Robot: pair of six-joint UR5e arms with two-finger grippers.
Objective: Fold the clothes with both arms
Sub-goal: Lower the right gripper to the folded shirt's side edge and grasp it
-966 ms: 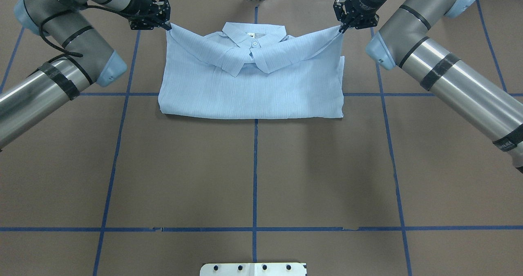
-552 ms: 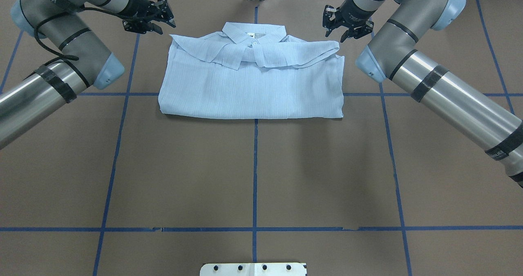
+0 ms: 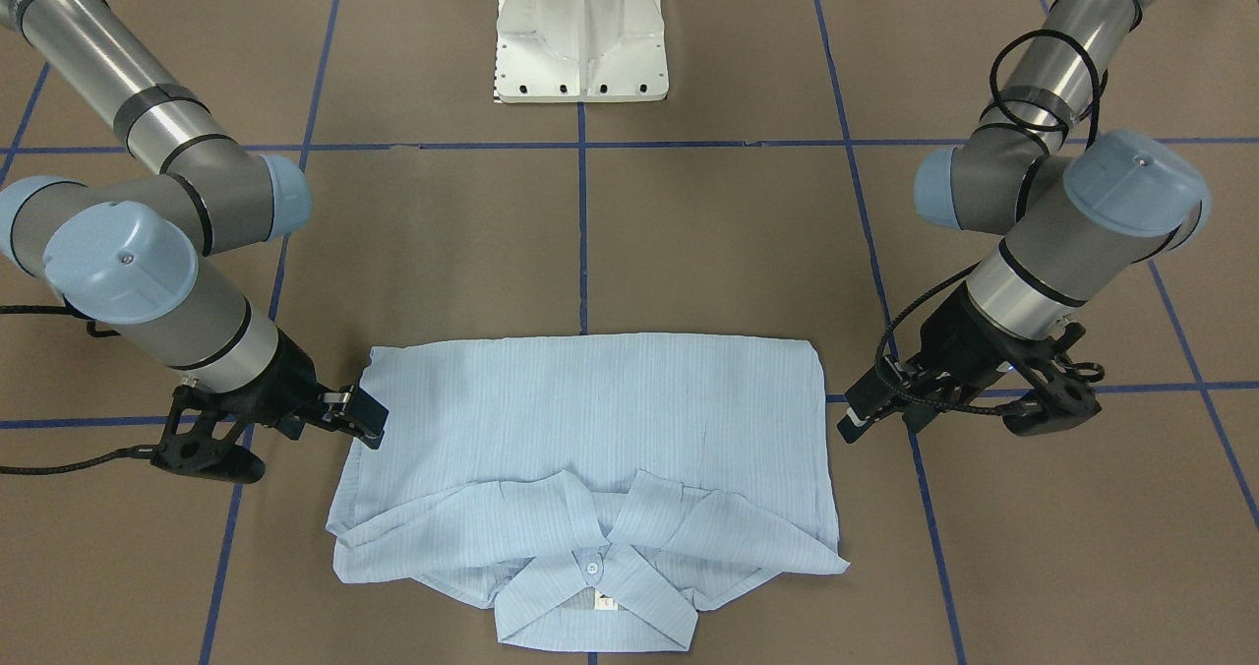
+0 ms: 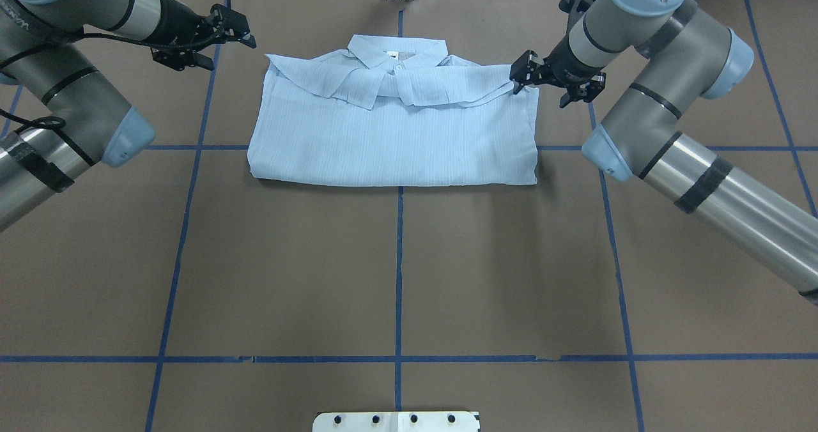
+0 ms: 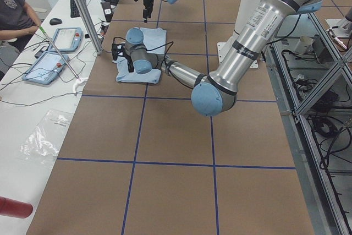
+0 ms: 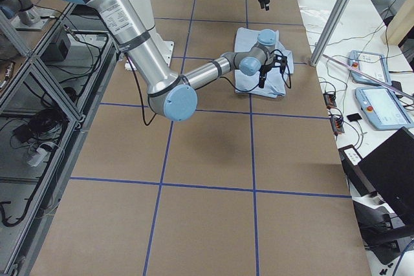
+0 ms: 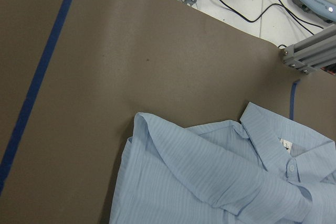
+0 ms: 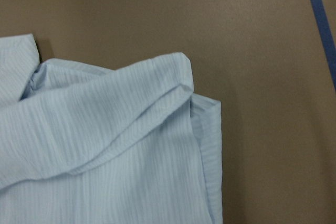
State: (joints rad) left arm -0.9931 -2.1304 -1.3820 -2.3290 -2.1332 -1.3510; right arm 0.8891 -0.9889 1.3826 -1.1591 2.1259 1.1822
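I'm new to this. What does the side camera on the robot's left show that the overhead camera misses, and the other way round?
Only exterior left: a person seated at a white bench beside the table, with two screen units, a clear plastic bag and a red cylinder.
Only overhead: the collar, top button and neck label, seen plainly.
Both: the folded light blue shirt on the brown table with blue tape lines, and the left arm and right arm near its ends.
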